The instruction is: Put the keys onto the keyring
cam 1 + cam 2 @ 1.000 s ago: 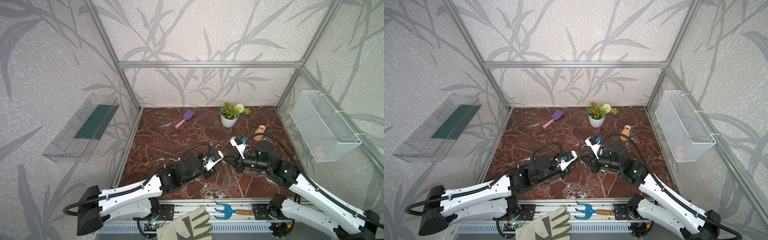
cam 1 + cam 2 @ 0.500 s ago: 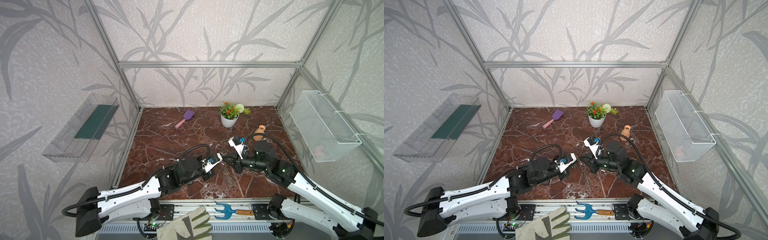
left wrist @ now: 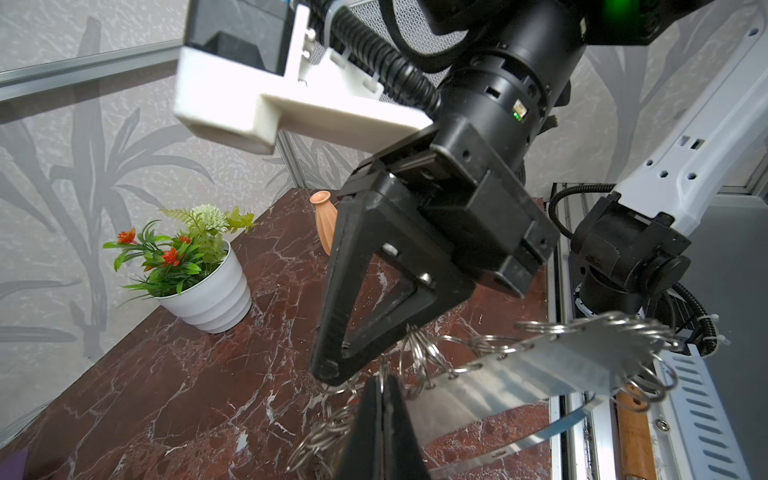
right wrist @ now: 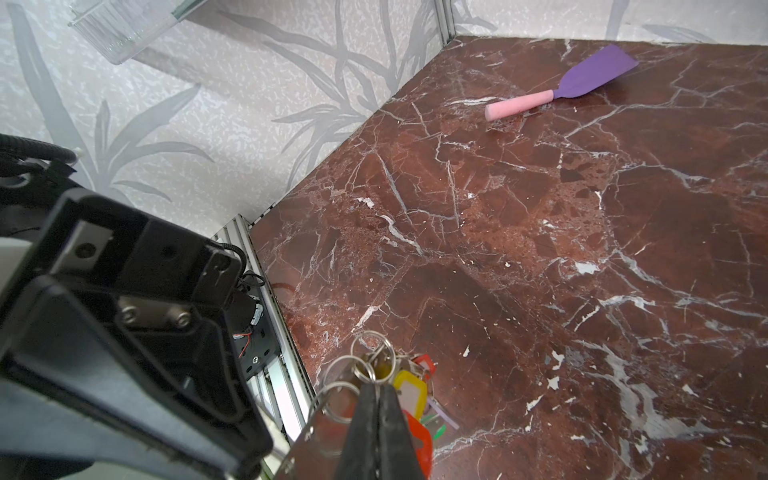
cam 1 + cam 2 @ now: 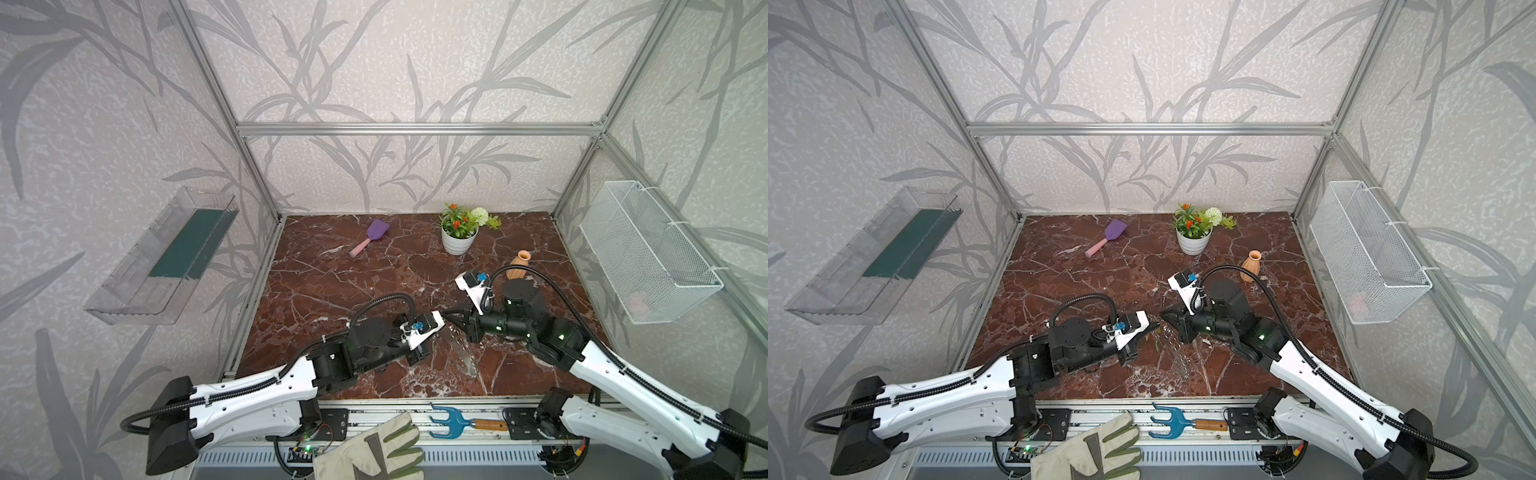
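Note:
The keyring (image 5: 462, 354) (image 5: 1174, 353) is a grey band fringed with silver rings. It hangs between my two grippers above the table's front middle. In the left wrist view my left gripper (image 3: 382, 380) is shut on one of its silver rings, and the band (image 3: 552, 365) curves away beyond it. My right gripper (image 4: 376, 386) is shut on a small silver ring at the band's end (image 4: 316, 432). I cannot tell whether that ring belongs to a key. The keys (image 4: 410, 392), yellow, red, green and lilac tags, sit bunched just past those fingers. The gripper tips (image 5: 439, 326) (image 5: 448, 318) nearly touch.
A potted plant (image 5: 457, 245) and an orange vase (image 5: 519, 264) stand at the back right, and a purple spatula (image 5: 372, 237) lies at the back. A wire basket (image 5: 644, 257) hangs on the right wall and a clear tray (image 5: 166, 257) on the left. A blue rake (image 5: 453, 422) and a glove (image 5: 374, 453) lie on the front rail.
Both grippers have barely moved, staying shut with the keyring hanging between them.

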Robot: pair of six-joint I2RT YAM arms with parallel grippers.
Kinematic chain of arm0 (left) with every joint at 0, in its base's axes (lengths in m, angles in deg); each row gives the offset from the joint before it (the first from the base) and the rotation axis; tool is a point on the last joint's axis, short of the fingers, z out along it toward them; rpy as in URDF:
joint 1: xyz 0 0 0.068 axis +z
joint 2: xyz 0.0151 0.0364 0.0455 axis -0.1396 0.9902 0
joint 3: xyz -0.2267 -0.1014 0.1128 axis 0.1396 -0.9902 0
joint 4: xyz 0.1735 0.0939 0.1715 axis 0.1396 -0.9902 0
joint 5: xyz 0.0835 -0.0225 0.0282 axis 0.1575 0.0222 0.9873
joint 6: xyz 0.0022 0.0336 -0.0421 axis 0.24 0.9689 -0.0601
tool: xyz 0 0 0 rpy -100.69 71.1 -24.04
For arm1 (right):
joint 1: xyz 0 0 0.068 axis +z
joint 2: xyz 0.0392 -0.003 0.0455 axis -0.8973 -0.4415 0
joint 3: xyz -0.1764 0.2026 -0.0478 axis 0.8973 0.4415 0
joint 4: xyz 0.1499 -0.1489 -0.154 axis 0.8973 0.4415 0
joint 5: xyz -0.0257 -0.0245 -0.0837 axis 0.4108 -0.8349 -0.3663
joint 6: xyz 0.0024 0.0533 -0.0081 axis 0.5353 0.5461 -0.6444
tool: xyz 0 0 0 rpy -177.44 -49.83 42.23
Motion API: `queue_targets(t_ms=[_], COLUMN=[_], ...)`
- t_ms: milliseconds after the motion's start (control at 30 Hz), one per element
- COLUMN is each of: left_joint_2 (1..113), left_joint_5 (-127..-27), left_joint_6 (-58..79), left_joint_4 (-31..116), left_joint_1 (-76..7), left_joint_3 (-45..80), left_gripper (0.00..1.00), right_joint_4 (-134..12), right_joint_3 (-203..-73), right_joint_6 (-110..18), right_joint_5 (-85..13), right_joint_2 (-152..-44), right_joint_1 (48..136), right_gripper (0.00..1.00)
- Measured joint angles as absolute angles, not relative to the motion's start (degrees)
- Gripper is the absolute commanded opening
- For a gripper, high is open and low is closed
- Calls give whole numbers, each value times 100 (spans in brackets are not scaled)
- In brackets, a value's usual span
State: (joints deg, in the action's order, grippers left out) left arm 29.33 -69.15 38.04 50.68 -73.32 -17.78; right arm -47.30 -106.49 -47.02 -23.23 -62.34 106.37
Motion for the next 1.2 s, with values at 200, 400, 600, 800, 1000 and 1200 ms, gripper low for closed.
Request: queue_targets(t_ms=[200,400,600,800,1000,1200], left_joint_2=[2953,2955,2955,2955,2949,2905], left_joint_5=[-6872,-6767,-6657,-6618,-6625,-6620], left_joint_6=[3777,3662,3463,3351,3336,3338], left_joint_4=[5063,5037,5022,5024,5031,5024], left_joint_1=[-7332,-7330,-7315,-7293,-7282,-7271], left_joint_3=[-1778,-1778,-1778,-1778,-1778,-1815], left_gripper=[0,0,0,0,0,0], right_joint_4=[-4733,-4735,-4737,-4739,-4735,-4567], right_joint_3=[-10649,-10617,-10579,-10564,-10562,-10579], right_joint_6=[-4709,-4733,-4777,-4807,-4858,-4890], right_joint_5=[-2175,-2020,-1849,-1705,-1722,-1972], right_joint_2=[-5939,-5747,-5635,-5686,-5804,-5939], right_joint_1=[10637,10637,10637,10637,10637,10639], right_gripper=[0,0,0,0,0,0])
